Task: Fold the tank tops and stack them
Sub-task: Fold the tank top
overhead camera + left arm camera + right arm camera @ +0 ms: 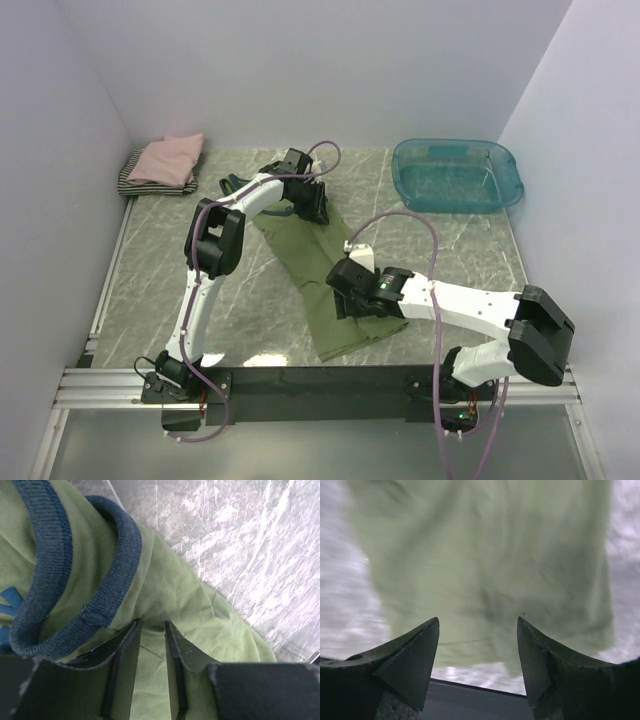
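Observation:
An olive-green tank top [318, 268] lies spread out lengthwise on the marble table. My left gripper [312, 205] is at its far end, by the navy trim [119, 565]. In the left wrist view the gripper [152, 622] stands a little open, with green cloth [180, 592] lying below the narrow gap and not pinched. A bit of blue print [7, 605] shows at the left edge. My right gripper [345, 295] hovers over the near half of the shirt. In the right wrist view it [478, 621] is wide open, with only the cloth [480, 555] beneath it.
Two folded tank tops, a pink one [170, 157] on a striped one [132, 175], are stacked at the back left corner. A see-through teal tub [458, 175] stands at the back right. The table's dark front rail [320, 380] runs just below the shirt's near edge.

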